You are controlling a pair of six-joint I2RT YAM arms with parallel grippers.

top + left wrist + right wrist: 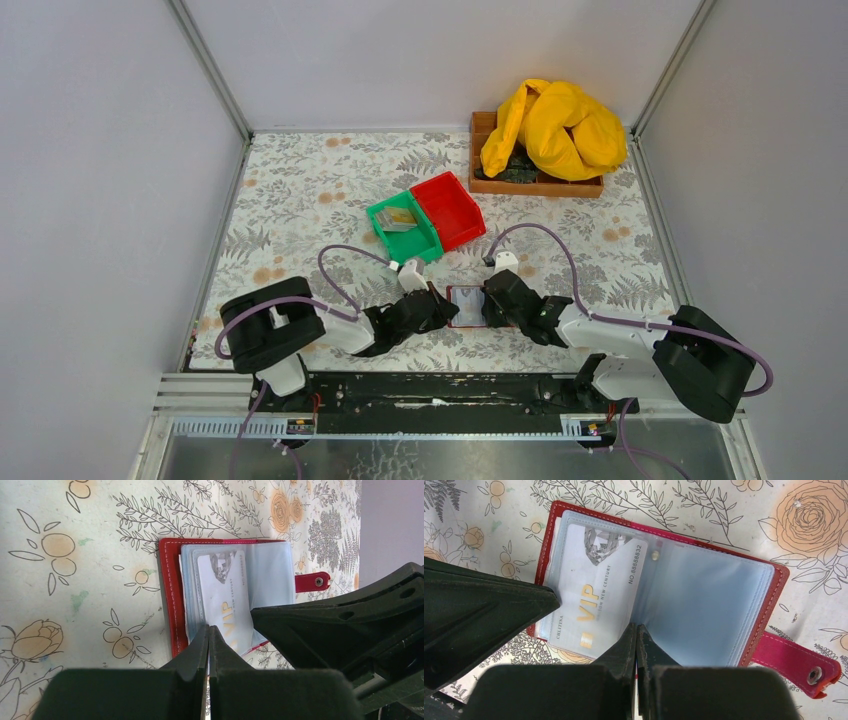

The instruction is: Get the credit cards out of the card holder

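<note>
The left black two-finger gripper [209, 631] and the right one [637, 629] are closed with nothing seen between the fingers. Their tips are set against the opened dark red leather card holder [776, 587] on the floral-patterned table [300, 190], presumably to pin it flat. A white-grey VIP credit card [591, 597] protrudes from its clear sleeve. Beyond it, a green plastic bin [428, 240] is noted.

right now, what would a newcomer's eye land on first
The open red card holder at front centre, a white VIP card poking out, with the left end effector and right end effector both shut, flanking it. Far right, a bright yellow cloth heaps over a wooden tray.
</note>
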